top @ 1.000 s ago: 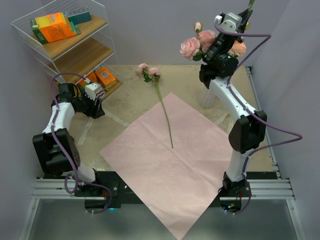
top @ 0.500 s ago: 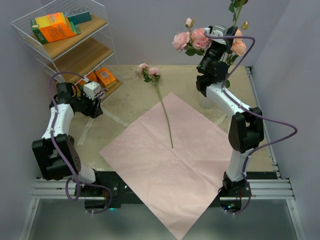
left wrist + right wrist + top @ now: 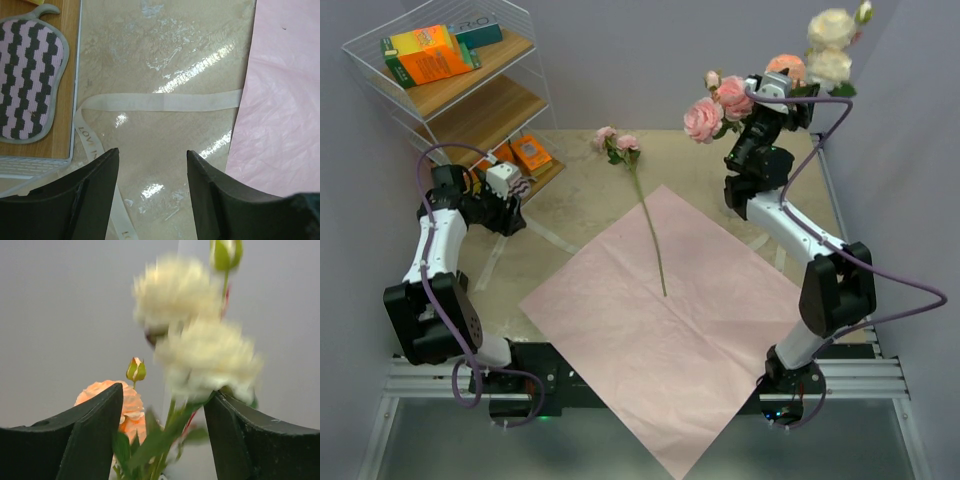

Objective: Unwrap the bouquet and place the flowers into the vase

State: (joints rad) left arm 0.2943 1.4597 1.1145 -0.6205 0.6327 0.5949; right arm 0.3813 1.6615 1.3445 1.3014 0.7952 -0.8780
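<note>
My right gripper (image 3: 790, 92) is raised at the back right among the flowers, and its jaws (image 3: 166, 390) stand open. A green stem rises between them, apart from both fingers, carrying blurred cream roses (image 3: 200, 355) (image 3: 830, 45). An orange-pink rose (image 3: 112, 402) shows behind the left finger. Pink roses (image 3: 717, 108) lean left of that wrist. The vase is hidden behind the right arm. One pink rose (image 3: 617, 142) lies flat, its stem reaching onto the spread pink paper (image 3: 660, 340). My left gripper (image 3: 510, 220) (image 3: 153, 152) hangs open and empty over the table.
A beige ribbon (image 3: 165, 102) lies on the shiny tabletop left of the paper's edge (image 3: 285, 100). A white wire shelf (image 3: 470, 95) with orange boxes (image 3: 430, 55) stands at the back left. A pink-and-black striped pad (image 3: 30, 85) rests on its lowest board.
My right gripper has gone from shut to open, letting go of the stem. The arm has moved down, and the cream blooms have come down into view. The left arm has stayed put.
</note>
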